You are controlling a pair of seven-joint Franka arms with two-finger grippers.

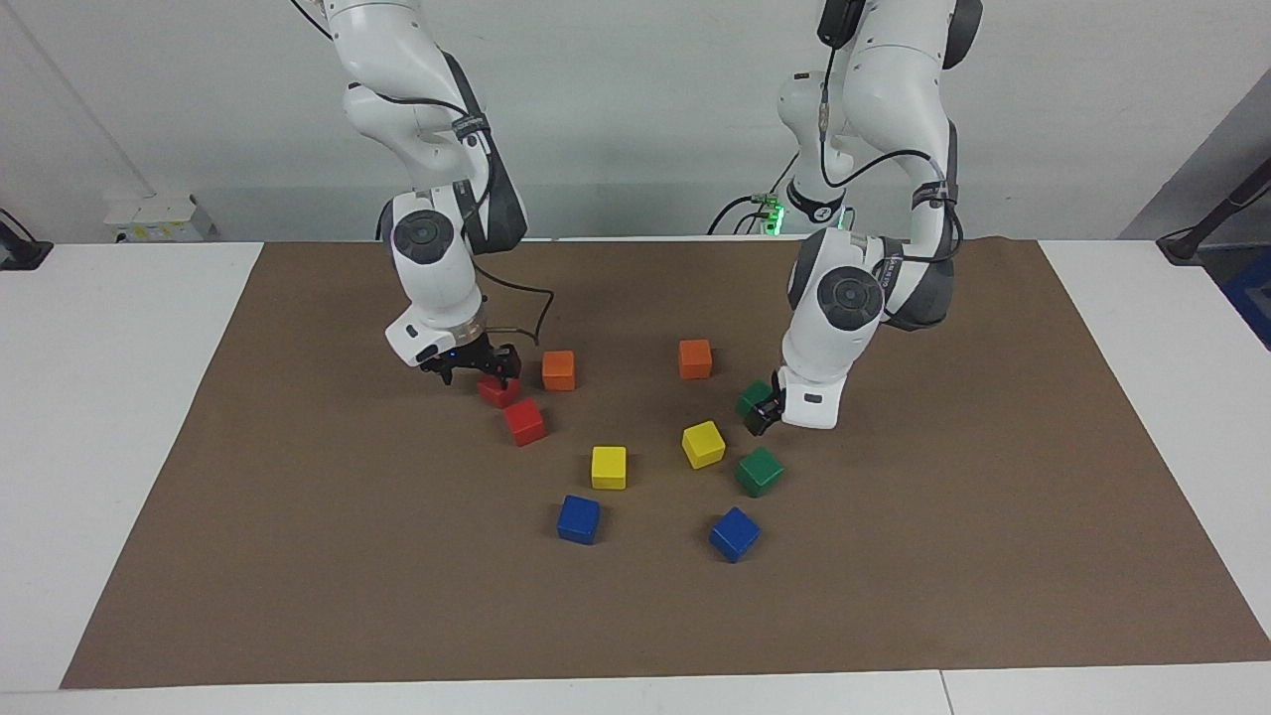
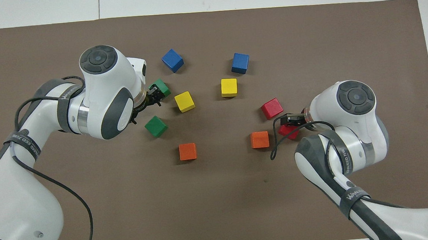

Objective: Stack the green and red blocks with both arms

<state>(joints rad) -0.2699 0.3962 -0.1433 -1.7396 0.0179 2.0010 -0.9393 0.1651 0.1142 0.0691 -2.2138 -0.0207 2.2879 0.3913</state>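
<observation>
I have both arms bent down steeply over the brown mat (image 1: pixel 298 556) on the tabletop (image 1: pixel 99 397). My left gripper (image 1: pixel 759 415) (image 2: pixel 154 95) is coming down to a green block (image 1: pixel 753 396) (image 2: pixel 161 87), jaws spread but not clamped. The other green block (image 1: pixel 760 471) (image 2: pixel 156 126) lies just farther from the robots. My right gripper (image 1: pixel 477 372) (image 2: pixel 291 120) sits low over a red block (image 1: pixel 498 391) (image 2: pixel 288 131), also unclenched. The second red block (image 1: pixel 524 421) (image 2: pixel 272 108) rests just beside it, farther from the robots. Nothing is stacked yet.
</observation>
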